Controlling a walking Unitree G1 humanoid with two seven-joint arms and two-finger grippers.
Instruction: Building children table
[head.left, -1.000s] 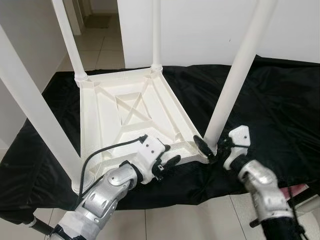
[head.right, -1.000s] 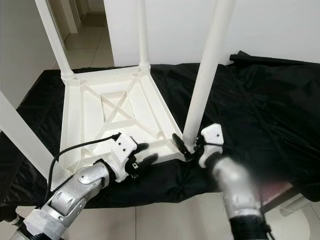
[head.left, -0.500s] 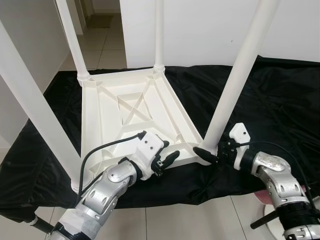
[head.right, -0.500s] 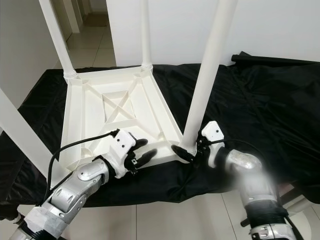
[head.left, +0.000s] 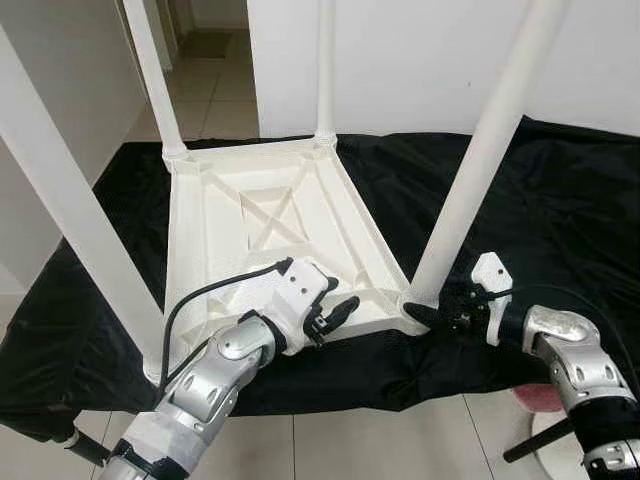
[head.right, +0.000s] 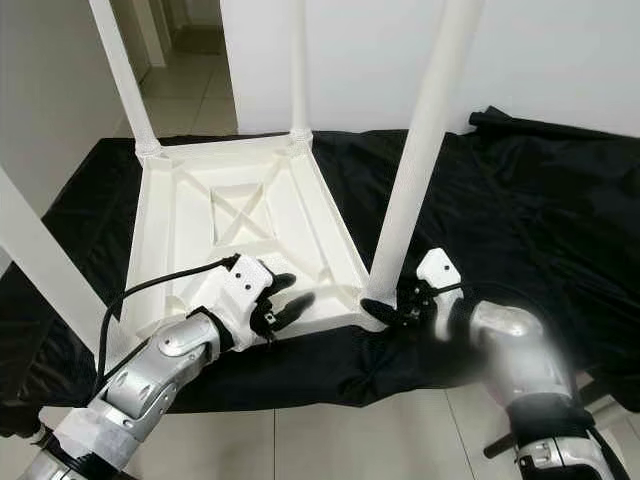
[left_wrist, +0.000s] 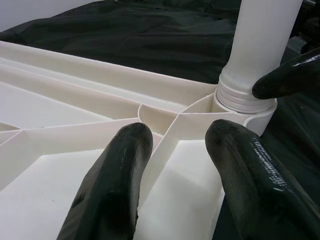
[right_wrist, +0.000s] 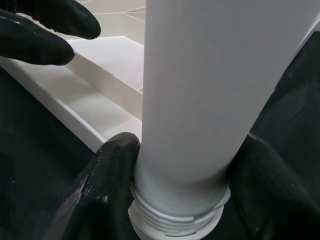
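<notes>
**Right gripper now clamped on the leg base; left fingers sit spread at the near rim**

Left eye view: you've got the white plastic children's table (head.left: 270, 235), upside down on the black cloth (head.left: 560, 210), four legs up. The right gripper (head.left: 432, 316) has swung round over the last second at the near-right white round table leg (head.left: 470, 180) and lies low and level, fingers still reaching in at the leg's foot. The whole picture also shifted a little, so the camera moved; the table itself looks unmoved. My read: you were already around the leg's foot, and the step in hand is turning that leg home in its socket.

Right eye view: same layout. The left gripper (head.right: 283, 299) rests at the table's near rim, just inboard of the corner socket, fingers spread. It has barely shifted.

Left wrist view: left fingers (left_wrist: 112, 185) are apart and straddle a white stiffening rib (left_wrist: 165, 145) of the underside; holding nothing. Past the fingertips is the threaded collar (left_wrist: 245, 97) of the leg, with one right-gripper fingertip against it.

Right wrist view: right fingers (right_wrist: 107, 185) are wide apart, one pressed on each side of the leg just above its threads, so clamped on it. Threads show below the grip, so I'd judge the leg not fully seated.
</notes>
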